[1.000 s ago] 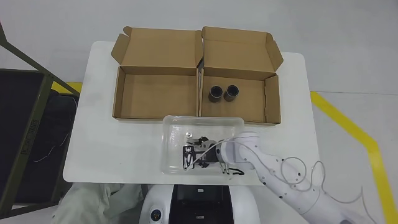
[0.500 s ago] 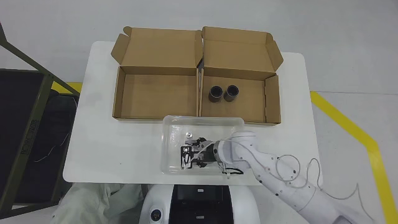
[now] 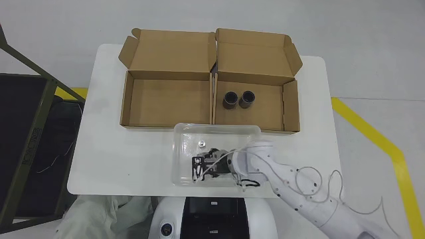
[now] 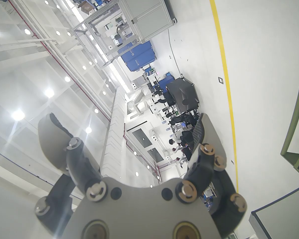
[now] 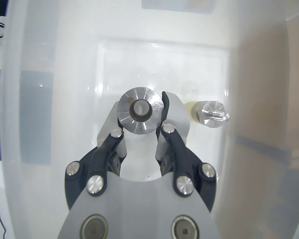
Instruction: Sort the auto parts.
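A clear plastic bin [image 3: 216, 130] sits at the table's near edge. Inside it, my right gripper [image 5: 139, 111] is shut on a round silver bushing [image 5: 139, 100] with a dark centre hole, one finger pressed to each side. A small silver part with a threaded stud [image 5: 211, 116] lies just beside it on the bin floor. In the top view the right gripper [image 3: 201, 166] is low in the bin's left half. My left gripper [image 4: 125, 123] is open with nothing between its fingers, turned toward the room.
Two open cardboard boxes stand behind the bin. The left box [image 3: 166, 103] holds nothing. The right box [image 3: 269, 106] holds two dark cylindrical parts [image 3: 239, 98] side by side. A green frame [image 3: 26, 106] stands off the table's left side.
My right gripper has shifted slightly left inside the bin, and its fingers have drawn together around the silver bushing. The boxes and their parts have not moved.
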You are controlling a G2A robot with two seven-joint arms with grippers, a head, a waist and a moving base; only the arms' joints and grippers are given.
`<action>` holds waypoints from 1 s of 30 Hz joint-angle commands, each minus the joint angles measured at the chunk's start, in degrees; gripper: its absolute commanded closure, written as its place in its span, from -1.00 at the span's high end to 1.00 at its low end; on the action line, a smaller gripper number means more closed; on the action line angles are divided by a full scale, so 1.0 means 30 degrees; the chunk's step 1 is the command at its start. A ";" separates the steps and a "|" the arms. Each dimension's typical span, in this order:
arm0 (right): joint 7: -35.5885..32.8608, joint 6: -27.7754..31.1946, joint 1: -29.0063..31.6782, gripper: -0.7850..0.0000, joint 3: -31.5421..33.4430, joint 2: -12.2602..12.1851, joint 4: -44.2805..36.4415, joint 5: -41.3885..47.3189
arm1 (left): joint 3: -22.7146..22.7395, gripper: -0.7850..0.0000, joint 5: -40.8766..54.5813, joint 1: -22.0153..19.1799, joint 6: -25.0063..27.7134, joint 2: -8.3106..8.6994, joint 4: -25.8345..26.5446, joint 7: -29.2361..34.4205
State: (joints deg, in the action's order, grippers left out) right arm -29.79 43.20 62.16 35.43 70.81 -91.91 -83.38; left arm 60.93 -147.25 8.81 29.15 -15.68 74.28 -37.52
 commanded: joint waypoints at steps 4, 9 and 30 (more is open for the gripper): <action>0.0162 0.0697 0.0533 -1.00 0.0444 -0.0274 -0.1201 0.0132 | 0.0000 1.00 0.0000 0.0000 0.0000 0.0000 0.0000 0.0000; 0.0991 0.1470 0.1119 -1.00 0.1305 -0.0634 -0.2179 0.0637 | 0.0000 1.00 0.0000 0.0000 0.0000 0.0000 0.0000 0.0000; 0.7953 0.2369 0.1028 -1.00 0.3973 -0.1105 -0.2335 0.2382 | 0.0000 1.00 0.0000 0.0000 0.0000 0.0000 0.0000 0.0000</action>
State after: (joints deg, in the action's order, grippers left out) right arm -6.41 50.27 65.50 47.03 67.52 -98.66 -76.30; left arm 60.93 -147.25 8.81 29.15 -15.68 74.28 -37.52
